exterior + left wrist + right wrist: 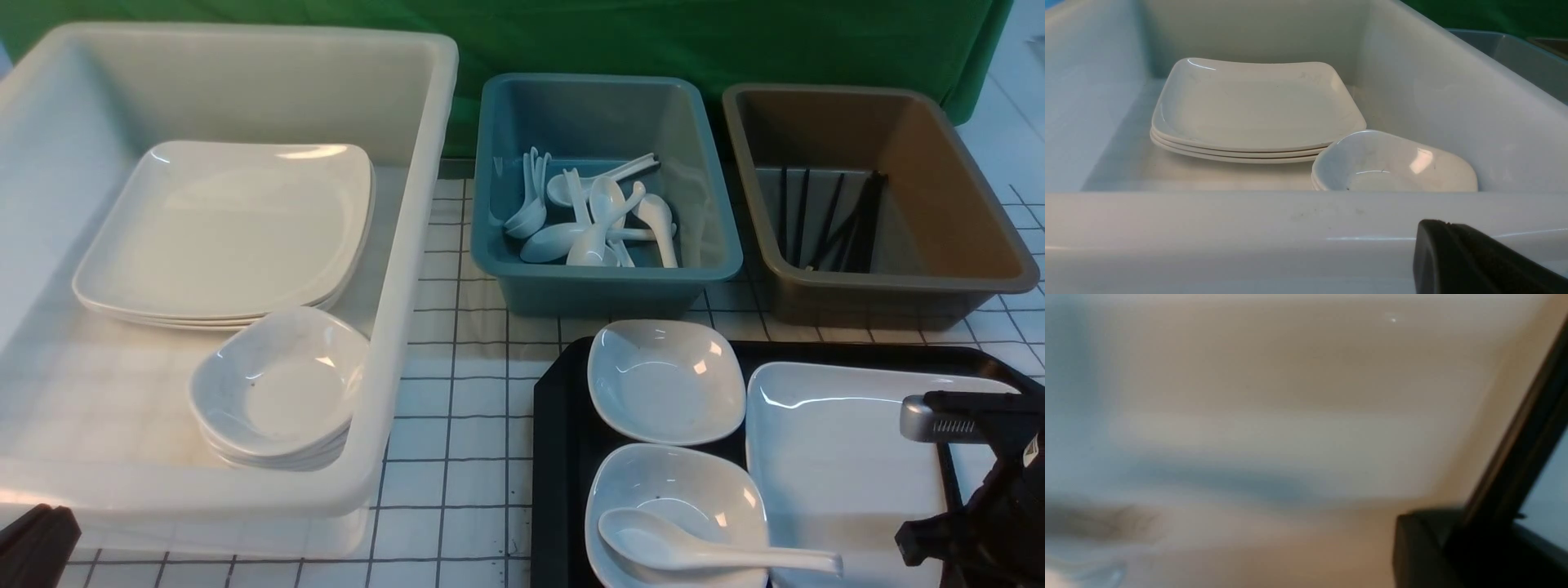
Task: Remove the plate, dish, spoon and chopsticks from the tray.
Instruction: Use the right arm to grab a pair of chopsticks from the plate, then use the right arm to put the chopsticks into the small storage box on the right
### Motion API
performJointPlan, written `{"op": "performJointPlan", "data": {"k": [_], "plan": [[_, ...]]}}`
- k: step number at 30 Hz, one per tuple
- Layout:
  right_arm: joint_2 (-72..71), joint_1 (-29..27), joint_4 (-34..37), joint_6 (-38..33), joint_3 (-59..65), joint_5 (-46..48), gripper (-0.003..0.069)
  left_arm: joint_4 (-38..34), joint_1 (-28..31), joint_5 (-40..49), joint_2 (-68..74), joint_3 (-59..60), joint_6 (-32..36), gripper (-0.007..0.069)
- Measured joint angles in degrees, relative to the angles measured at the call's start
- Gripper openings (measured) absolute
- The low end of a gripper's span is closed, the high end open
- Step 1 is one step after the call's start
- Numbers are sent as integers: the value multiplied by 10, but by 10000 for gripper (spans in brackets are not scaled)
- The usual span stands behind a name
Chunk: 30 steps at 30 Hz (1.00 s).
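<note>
The black tray (559, 441) lies at the near right. On it stand two small white dishes, a far dish (665, 380) and a near dish (718, 482). The spoon (694, 551) rests in the near one, its handle pointing right. The large plate (841, 457) fills the tray's right side. The black chopsticks (949, 478) lie along the plate's right part. My right gripper (931, 535) is at their near end. In the blurred right wrist view the chopsticks (1519, 445) run past one finger (1412, 547). My left gripper (1447, 224) is shut and empty, just outside the white tub's near wall.
The big white tub (408, 245) at the left holds stacked plates (224, 233) and stacked dishes (277, 388). Behind the tray stand a blue tub (604, 282) with several spoons and a brown tub (898, 282) with black chopsticks. A green cloth hangs at the back.
</note>
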Motion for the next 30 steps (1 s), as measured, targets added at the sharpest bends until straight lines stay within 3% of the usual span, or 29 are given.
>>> {"op": "performJointPlan", "data": {"k": [9, 16, 18, 23, 27, 30], "plan": [[-85, 0, 0, -21, -80, 107, 173, 0, 0, 0, 0, 0, 1, 5], [-118, 0, 0, -24, -237, 109, 173, 0, 0, 0, 0, 0, 1, 5], [-91, 0, 0, -24, -304, 90, 173, 0, 0, 0, 0, 0, 1, 5], [34, 0, -4, -24, -458, -60, 173, 0, 0, 0, 0, 0, 1, 5], [108, 0, -6, -24, -498, -161, 173, 0, 0, 0, 0, 0, 0, 5], [177, 0, -8, -24, -510, -221, 218, 0, 0, 0, 0, 0, 0, 5]]}}
